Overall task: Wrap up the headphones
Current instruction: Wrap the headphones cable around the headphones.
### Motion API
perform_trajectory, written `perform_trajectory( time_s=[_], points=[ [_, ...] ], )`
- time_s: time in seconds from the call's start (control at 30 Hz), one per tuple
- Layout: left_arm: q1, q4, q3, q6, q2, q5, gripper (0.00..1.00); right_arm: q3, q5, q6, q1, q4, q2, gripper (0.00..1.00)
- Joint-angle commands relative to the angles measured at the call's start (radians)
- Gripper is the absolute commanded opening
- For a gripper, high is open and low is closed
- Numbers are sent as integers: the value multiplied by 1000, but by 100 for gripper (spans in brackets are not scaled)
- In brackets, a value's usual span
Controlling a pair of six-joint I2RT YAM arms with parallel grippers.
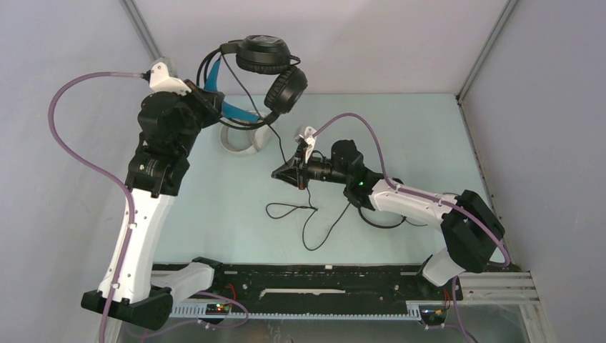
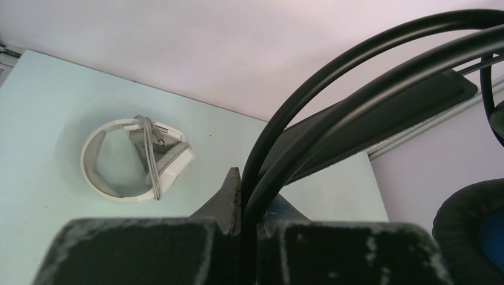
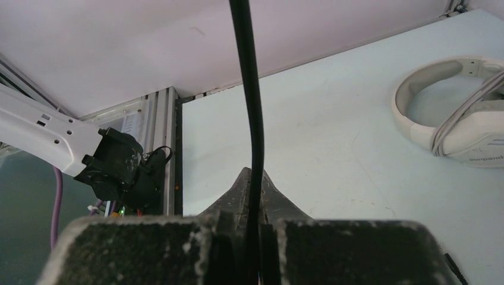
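Headphones, the black corded over-head set with blue inner lining [image 1: 268,71], are hanging in the air over the far part of the table [image 1: 429,136].

- Nearest the bases, the slack of their thin black cable [image 3: 252,107] is lying in loose loops on the table, beside the right arm.
- Right end effector [image 3: 254,184] is pinching this cable, fingers closed on it just above the slack.
- From there the cable is running up and away to the left, toward the earcups. This is the axis a wind would probably follow.
- Left end effector [image 2: 249,196] is clamping the twin-rod headband, holding the set aloft.
- Farther back, the white-grey headphones [image 2: 89,172] are lying flat, their grey cable wound around them.

The right arm is nearer the free cable.
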Motion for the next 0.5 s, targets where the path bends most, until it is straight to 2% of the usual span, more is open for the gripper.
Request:
perform_trajectory(
  time_s=[0.0, 0.27, 0.47],
  points=[
    [11, 118, 29, -97, -12, 50, 0, -5, 9, -1, -2, 72, 14, 0],
    [22, 111, 41, -133, -7, 76, 0, -51, 7, 32, -21, 130, 22, 0],
    [25, 73, 74, -113, 12, 184, 0, -74, 11, 58, -60, 138, 16, 2]
  ],
)
